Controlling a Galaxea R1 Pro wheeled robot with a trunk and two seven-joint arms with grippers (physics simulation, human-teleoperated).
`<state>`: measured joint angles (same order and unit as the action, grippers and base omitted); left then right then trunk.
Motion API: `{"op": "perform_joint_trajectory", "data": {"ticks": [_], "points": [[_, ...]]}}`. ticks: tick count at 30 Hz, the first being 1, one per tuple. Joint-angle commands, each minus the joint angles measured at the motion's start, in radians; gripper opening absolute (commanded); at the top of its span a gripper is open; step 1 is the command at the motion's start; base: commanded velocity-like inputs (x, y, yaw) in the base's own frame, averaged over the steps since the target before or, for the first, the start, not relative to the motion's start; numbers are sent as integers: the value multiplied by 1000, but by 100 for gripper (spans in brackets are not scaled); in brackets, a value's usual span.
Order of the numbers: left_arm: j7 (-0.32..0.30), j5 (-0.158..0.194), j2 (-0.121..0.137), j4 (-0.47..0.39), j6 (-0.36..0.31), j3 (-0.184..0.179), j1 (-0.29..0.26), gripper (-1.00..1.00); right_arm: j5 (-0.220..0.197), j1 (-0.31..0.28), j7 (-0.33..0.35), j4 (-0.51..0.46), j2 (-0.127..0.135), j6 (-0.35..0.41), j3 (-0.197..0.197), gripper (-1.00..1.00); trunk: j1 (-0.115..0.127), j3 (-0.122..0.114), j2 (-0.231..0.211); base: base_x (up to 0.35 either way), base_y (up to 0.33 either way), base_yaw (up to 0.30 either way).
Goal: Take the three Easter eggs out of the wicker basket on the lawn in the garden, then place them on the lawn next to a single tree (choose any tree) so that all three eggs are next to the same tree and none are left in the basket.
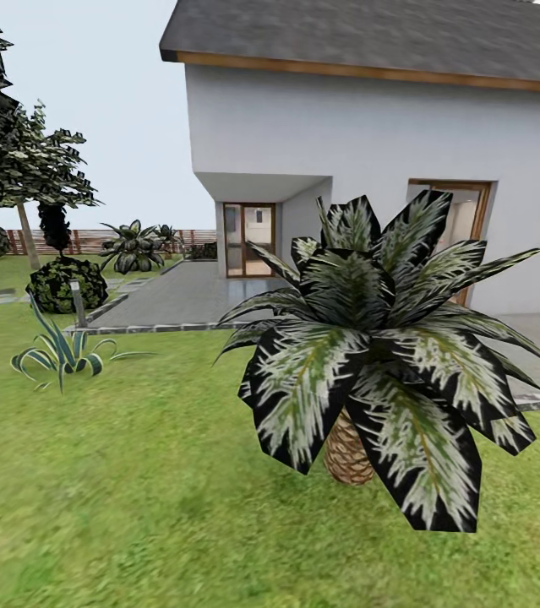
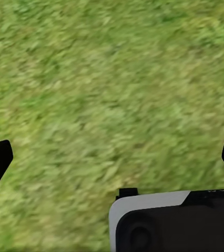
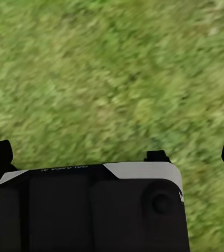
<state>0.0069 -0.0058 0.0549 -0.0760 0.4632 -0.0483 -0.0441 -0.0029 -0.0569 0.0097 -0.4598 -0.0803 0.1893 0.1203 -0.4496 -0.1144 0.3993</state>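
No legible text or labels anywhere except on the robot itself

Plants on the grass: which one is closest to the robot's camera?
The short palm with the scaly brown trunk and dark, white-streaked fronds. It looks biggest and stands lowest in the head view; the spiky striped plant and round dark bush sit farther back.

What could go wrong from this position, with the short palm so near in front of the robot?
The short palm stands close ahead on the lawn; driving straight on could hit its fronds. Its scaly trunk could also be mistaken for the tree meant for the eggs. Both pincers, left pincer and right pincer, hang open over grass, carrying nothing.
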Motion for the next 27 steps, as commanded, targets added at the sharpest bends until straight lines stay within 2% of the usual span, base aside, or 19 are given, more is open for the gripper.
{"op": "perform_joint_trajectory", "data": {"ticks": [1,8,27], "points": [[1,0,0,1,3,-4,0,100,0,0,1,-2,-1,6,5,100,0,0,1,0,16,0],[1,-1,0,1,3,-4,0,100,-1,0,1,-2,-1,6,4,100,0,0,1,0,159,0],[1,-2,0,1,3,-4,0,100,-1,0,1,-2,-1,6,4,100,0,0,1,0,280,0]]}}
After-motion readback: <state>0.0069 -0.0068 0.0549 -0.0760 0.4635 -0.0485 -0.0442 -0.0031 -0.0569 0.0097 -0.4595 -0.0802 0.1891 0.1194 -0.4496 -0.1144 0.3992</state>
